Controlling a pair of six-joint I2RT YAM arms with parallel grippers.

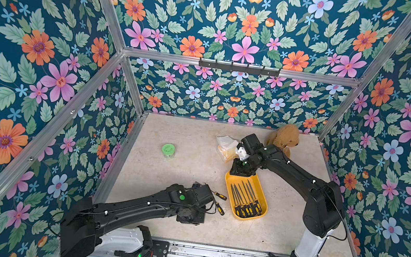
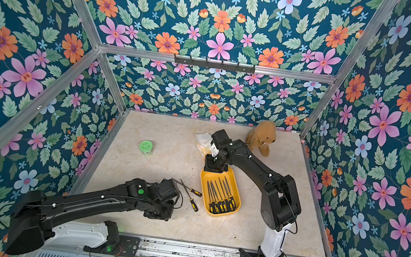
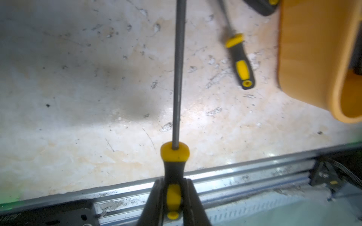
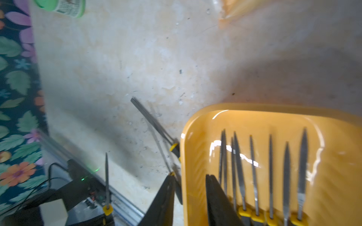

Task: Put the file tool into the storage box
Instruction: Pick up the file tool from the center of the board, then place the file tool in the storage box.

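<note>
Nearest, at the bottom centre of the left wrist view: left gripper (image 3: 172, 195) is pinching one file tool (image 3: 177, 78) by its black-and-yellow handle, jaws pressed onto it, shaft angling off the table (image 3: 78, 97). Just beyond, two loose files (image 2: 195, 192) are lying outside the storage box (image 1: 261, 190), beside it. Box is sitting right of centre in both top views, holding a row of files (image 1: 244, 200), handles nearward. Right gripper (image 4: 190, 177) is hovering at its far end, jaws spread, pinching nothing. Farther left, a green-lidded jar (image 1: 168, 149) is standing shut, contents unreadable. Plush toy (image 1: 283, 138) is sitting at the back.
</note>
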